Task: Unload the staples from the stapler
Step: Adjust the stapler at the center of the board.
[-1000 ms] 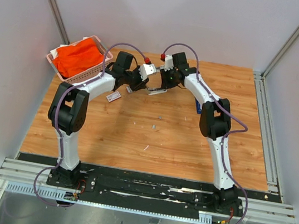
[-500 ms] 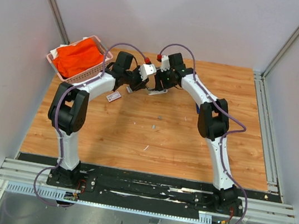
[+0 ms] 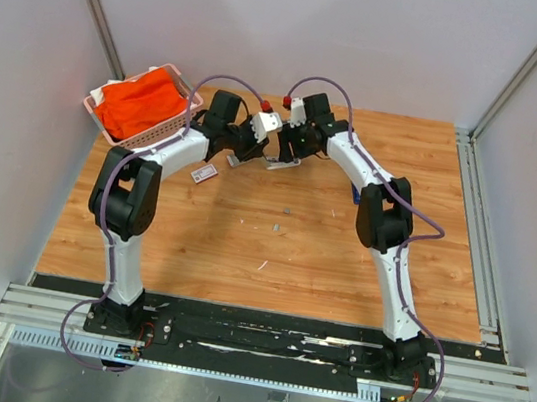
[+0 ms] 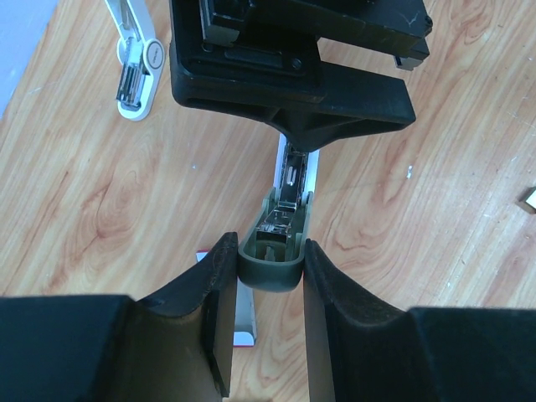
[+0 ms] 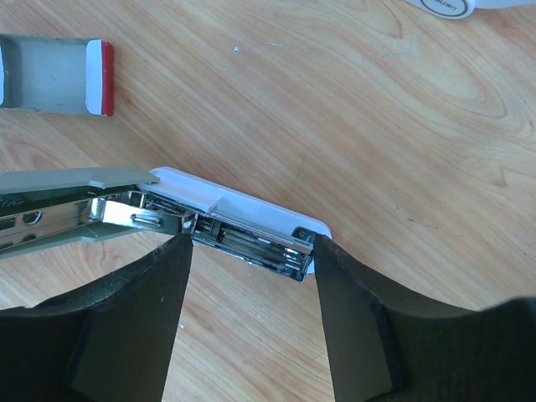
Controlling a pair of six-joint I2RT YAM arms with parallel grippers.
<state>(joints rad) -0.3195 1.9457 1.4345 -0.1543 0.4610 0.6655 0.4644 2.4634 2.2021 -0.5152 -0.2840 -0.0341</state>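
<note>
Our left fingers (image 4: 209, 306) clench stapler (image 4: 270, 266); right fingers (image 5: 126, 327) agape astride its 12 o'clock end; skewed pinch may twist it free.

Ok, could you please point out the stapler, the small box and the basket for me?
stapler (image 4: 270, 270), left wrist view, on its rounded near end.
box (image 5: 46, 74), right wrist view, on its grey face.
basket (image 3: 163, 130), top view, on its pink side wall.

A: What sits at the far left corner of the table (image 3: 271, 252)?
B: A pink basket (image 3: 173, 128) holding an orange cloth (image 3: 139, 106).
A: And lying flat on the table?
B: A small grey-white box (image 5: 50, 75) with a red end, and a white hand tool (image 4: 138, 67).
</note>
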